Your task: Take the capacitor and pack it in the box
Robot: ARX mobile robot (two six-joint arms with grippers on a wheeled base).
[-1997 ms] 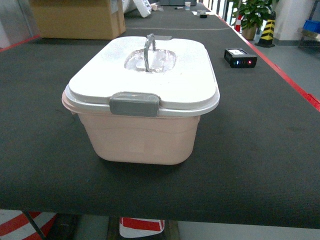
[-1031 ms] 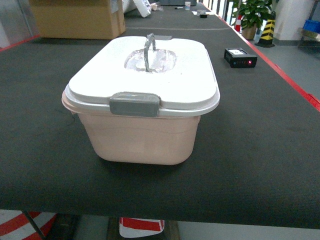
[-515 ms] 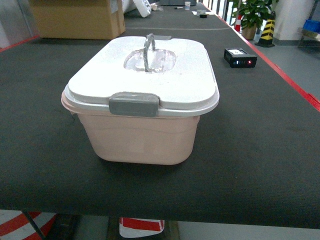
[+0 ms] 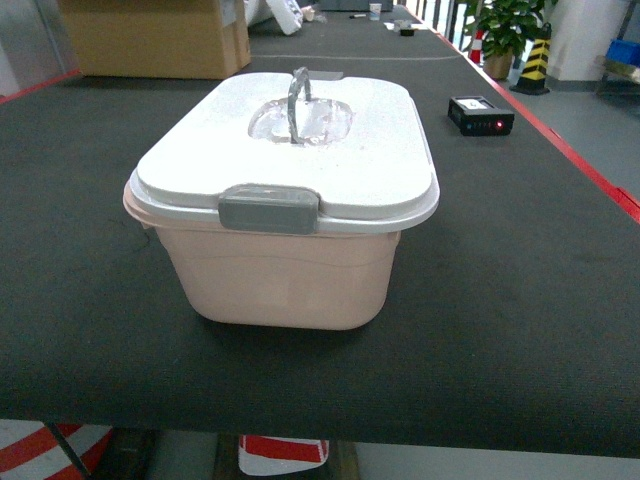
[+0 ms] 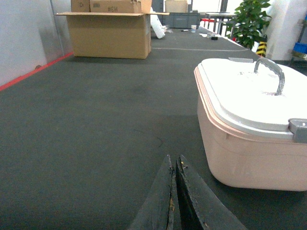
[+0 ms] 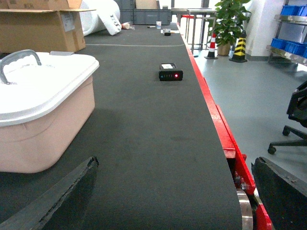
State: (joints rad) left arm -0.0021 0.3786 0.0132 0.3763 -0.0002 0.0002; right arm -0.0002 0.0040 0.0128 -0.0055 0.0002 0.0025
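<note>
The box (image 4: 285, 270), a pale pink tub, stands in the middle of the dark belt with its white lid (image 4: 350, 170) closed, grey latch (image 4: 269, 208) facing me and grey handle (image 4: 297, 95) upright. No capacitor shows in any view. Neither gripper appears in the head view. In the left wrist view my left gripper (image 5: 173, 159) is shut with nothing between its fingers, low over the belt just left of the box (image 5: 249, 153). In the right wrist view my right gripper (image 6: 175, 163) stands wide open over bare belt, to the right of the box (image 6: 43, 129).
A small black device (image 4: 480, 113) with a red light lies on the belt at the back right. A brown cardboard carton (image 4: 160, 40) stands at the far left end. The belt's red edge (image 6: 216, 120) runs along the right, with floor, an office chair (image 6: 297, 115) and blue bins (image 6: 292, 47) beyond.
</note>
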